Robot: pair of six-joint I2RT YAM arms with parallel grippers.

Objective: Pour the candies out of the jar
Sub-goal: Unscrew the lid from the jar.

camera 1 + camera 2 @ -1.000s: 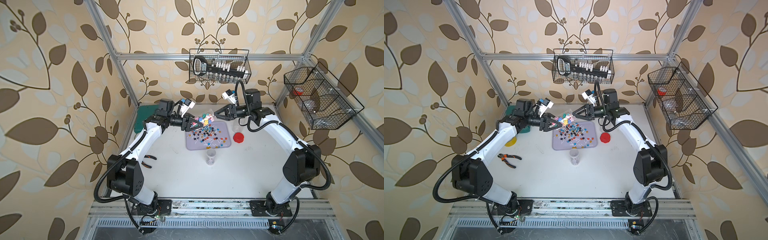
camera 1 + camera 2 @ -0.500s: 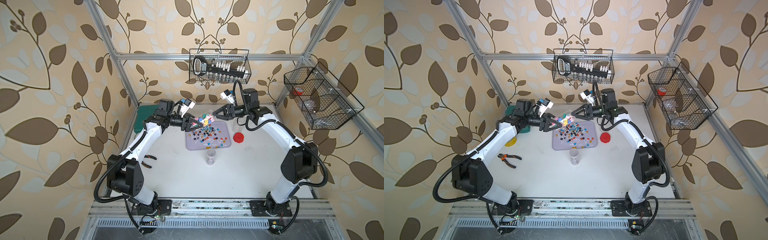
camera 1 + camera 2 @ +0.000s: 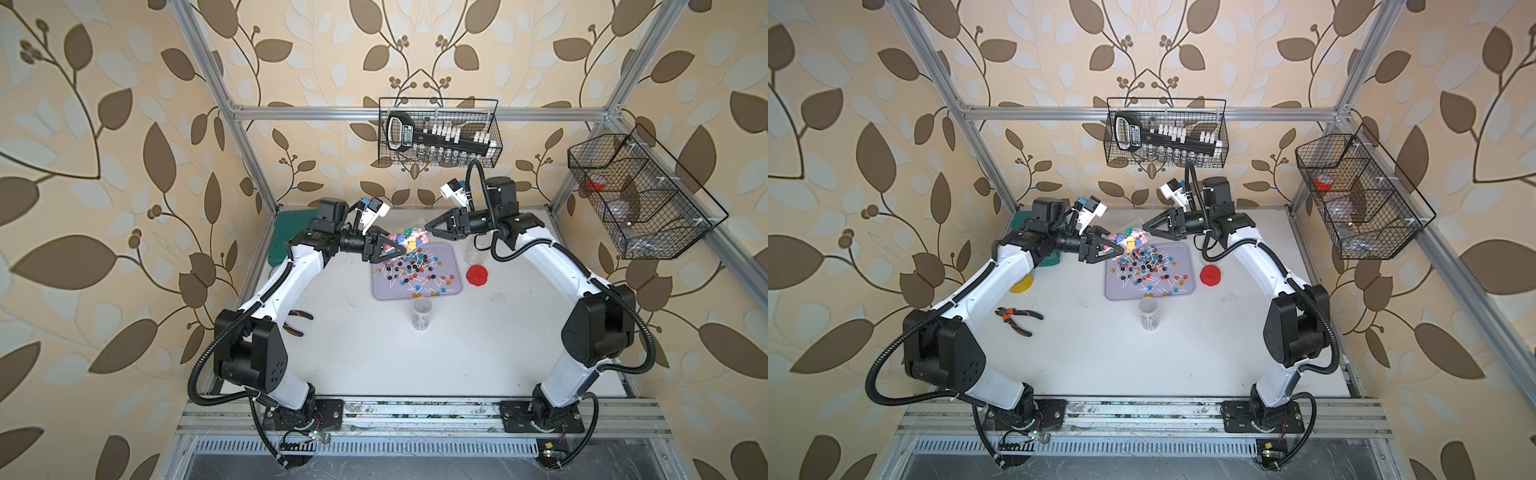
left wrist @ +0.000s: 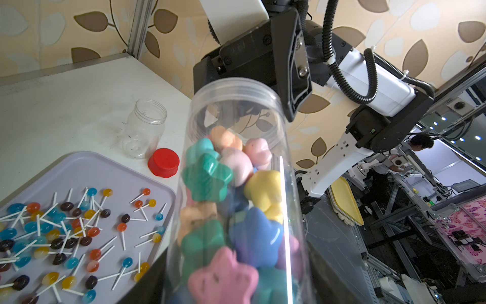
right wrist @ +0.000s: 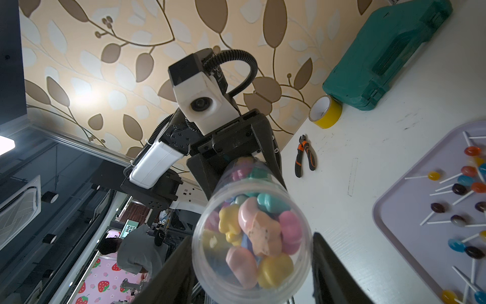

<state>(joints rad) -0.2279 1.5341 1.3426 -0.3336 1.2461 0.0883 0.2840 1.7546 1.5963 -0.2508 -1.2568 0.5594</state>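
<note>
A clear lidded jar [image 3: 409,237] [image 3: 1131,239] full of pastel star-shaped candies [image 4: 207,179] lies nearly level above the far edge of the lilac tray [image 3: 453,253]. My left gripper [image 3: 398,246] [image 4: 236,289] is shut on the jar's base end. My right gripper [image 3: 428,226] [image 5: 252,276] is shut on the jar's lid end. One of its fingers [image 5: 171,276] is close against the rim, and the other is against it too. Round lollipops [image 3: 415,270] [image 4: 65,231] on white sticks lie scattered across the tray.
An empty clear jar [image 3: 473,249] and a red lid [image 3: 476,275] sit right of the tray. A small clear jar of tiny sweets [image 3: 422,313] stands in front of it. Pliers [image 3: 1017,320], yellow tape [image 3: 1021,282] and a green case [image 3: 286,237] lie on the left.
My right gripper has stayed at the jar's lid, and its jaws have narrowed around it. The left gripper and the jar have stayed still.
</note>
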